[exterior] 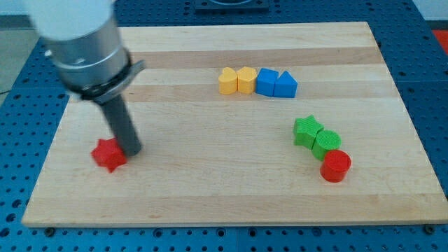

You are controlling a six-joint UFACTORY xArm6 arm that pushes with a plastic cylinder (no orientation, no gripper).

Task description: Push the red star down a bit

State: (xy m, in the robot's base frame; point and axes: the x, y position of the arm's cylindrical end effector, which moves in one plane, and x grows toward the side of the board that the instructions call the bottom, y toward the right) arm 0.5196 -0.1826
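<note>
Contact looks made: my tip (131,150) touches the red star (109,154) from its upper right near the board's (210,203) lower left, so next it should shift above and push downward.

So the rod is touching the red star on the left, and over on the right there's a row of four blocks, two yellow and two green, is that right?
Not quite. In the camera view the row holds two yellow blocks and two blue blocks, not green. The rest stands: my tip is against the red star at the view's left.
</note>
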